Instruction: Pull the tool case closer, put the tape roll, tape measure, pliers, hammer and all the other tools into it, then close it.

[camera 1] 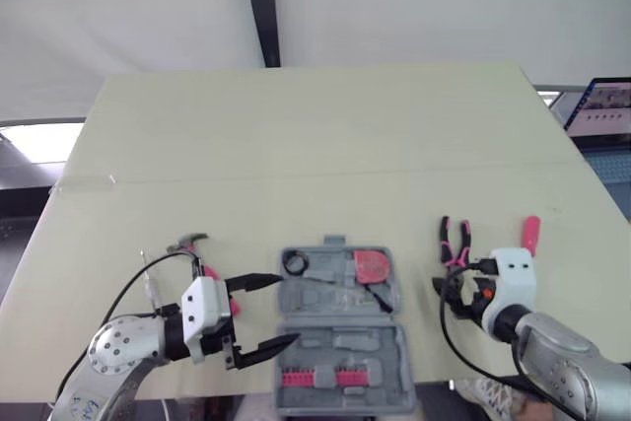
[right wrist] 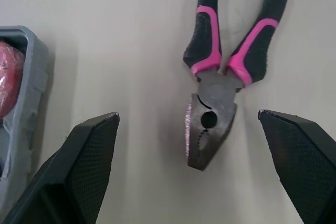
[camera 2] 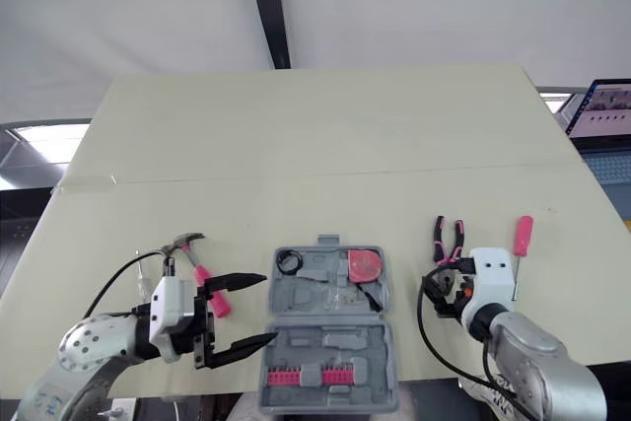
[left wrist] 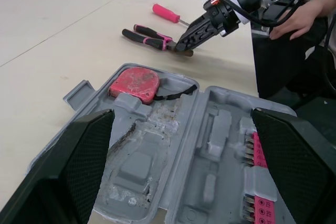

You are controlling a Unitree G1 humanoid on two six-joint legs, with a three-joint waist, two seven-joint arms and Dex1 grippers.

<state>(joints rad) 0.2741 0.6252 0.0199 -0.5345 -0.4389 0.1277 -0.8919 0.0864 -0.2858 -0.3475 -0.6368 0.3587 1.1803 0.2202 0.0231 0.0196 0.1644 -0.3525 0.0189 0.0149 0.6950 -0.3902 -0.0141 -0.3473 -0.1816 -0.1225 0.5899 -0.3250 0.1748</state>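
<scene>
Grey case (camera 2: 330, 401), one pliers (camera 2: 449, 241), one hammer (camera 2: 204, 273), one screwdriver (camera 2: 523, 234).

The head's stereo pair looks down over the table (camera 1: 315, 145). The left wrist camera looks low across the tool case (left wrist: 220, 103), the right wrist camera close down on the pliers (right wrist: 212, 93); the head views share both

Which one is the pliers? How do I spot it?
On the table, find the open grey tool case. Right of it, by the right gripper, lie the pliers. They have two black-and-pink handles forking apart, unlike the single-handled pink screwdriver beside them.
</scene>
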